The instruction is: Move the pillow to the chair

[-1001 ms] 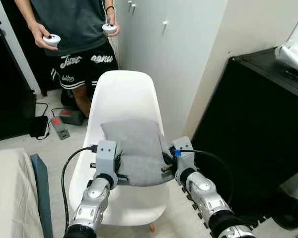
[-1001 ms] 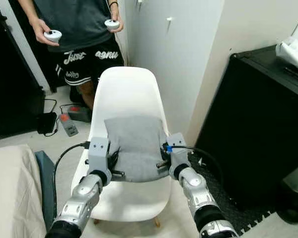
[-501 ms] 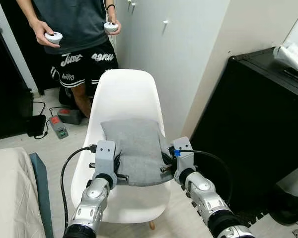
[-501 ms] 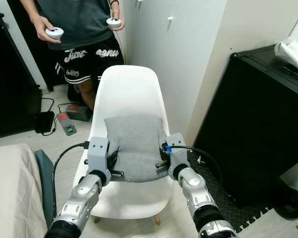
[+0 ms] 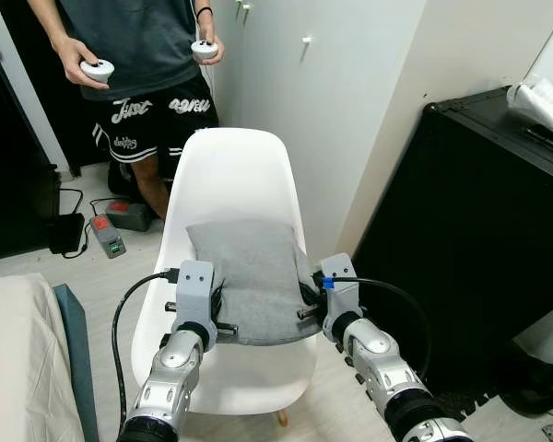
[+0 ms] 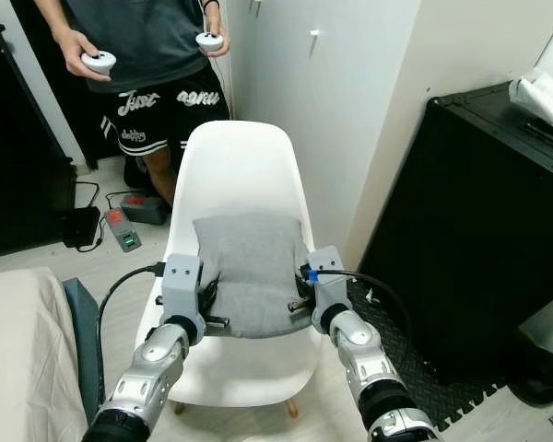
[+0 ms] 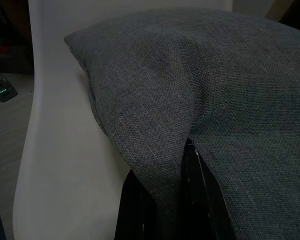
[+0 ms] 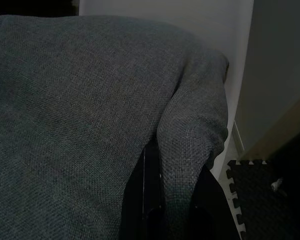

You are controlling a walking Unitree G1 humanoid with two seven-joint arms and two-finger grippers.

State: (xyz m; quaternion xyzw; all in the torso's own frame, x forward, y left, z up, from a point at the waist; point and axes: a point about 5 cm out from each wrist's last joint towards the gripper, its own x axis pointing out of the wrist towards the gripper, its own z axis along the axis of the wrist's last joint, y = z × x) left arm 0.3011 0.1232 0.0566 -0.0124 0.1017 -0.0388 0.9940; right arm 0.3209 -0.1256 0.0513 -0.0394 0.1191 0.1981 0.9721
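Left eye view: the grey pillow (image 5: 253, 281) lies over the seat of the white chair (image 5: 230, 175), pinched on its left edge by the left hand (image 5: 219, 308) and on its right edge by the right hand (image 5: 306, 302), fabric folded between the fingers (image 7: 140, 200). Placement appears under way. Next move, in my judgement: lower, release both hands, withdraw. A person (image 5: 143, 55) stands beyond the chair.

Home bedroom, bed edge (image 5: 14, 359), white wardrobe doors (image 5: 304, 101), black cabinet (image 5: 479, 239)
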